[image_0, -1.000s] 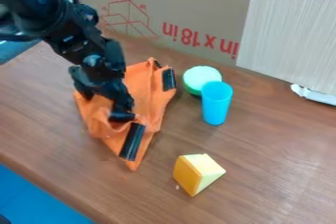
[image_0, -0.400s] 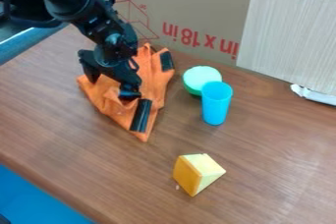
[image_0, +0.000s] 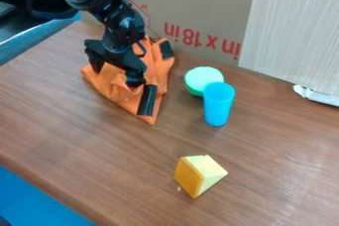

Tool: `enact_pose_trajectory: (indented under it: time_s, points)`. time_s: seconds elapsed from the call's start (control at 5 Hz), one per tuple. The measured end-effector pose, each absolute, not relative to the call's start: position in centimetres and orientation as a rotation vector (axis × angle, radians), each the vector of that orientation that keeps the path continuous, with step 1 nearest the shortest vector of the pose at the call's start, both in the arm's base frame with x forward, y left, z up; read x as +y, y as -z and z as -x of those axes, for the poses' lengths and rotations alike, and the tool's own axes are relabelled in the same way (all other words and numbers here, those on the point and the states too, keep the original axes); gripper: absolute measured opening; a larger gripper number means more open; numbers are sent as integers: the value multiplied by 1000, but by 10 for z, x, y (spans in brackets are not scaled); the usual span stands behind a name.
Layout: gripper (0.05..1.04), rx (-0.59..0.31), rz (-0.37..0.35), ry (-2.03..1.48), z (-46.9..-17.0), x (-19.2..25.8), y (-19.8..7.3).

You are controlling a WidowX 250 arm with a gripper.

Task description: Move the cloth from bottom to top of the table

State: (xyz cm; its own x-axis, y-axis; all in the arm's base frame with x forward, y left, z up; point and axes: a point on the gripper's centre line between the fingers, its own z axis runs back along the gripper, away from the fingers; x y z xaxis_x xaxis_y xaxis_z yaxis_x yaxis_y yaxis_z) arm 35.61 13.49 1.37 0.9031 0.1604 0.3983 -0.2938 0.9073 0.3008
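Note:
My gripper is at the upper left, low over the orange cloth, with its two fingers spread apart and their tips down at the fabric. The cloth lies rumpled on the table near the cardboard, one corner pointing toward the front. Dark strips mark it at its upper right and lower right. Part of the fabric is hidden beneath the gripper.
To the cloth's right stand a green round object and a blue cup. A yellow wedge sits farther forward on the table. Behind rises a cardboard wall.
Gripper and cloth have moved together toward the back of the table and slightly right. The cloth's front corner has drawn back from the front edge. The cup, green object and wedge have stayed put.

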Motion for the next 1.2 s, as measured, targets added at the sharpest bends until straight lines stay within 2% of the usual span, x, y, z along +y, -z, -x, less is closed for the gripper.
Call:
enact_pose_trajectory:
  time_s: [0.2,0.4,0.6,0.8,1.2]
  points:
    - [1001,-355,-354,-261,-365,140,-14]
    - [1001,-338,-312,-283,-360,143,-14]
    - [1001,-295,-247,-268,-343,139,-19]
    - [1001,-290,-182,-256,-332,136,-33]
    - [1001,-353,-91,-255,-314,134,-73]
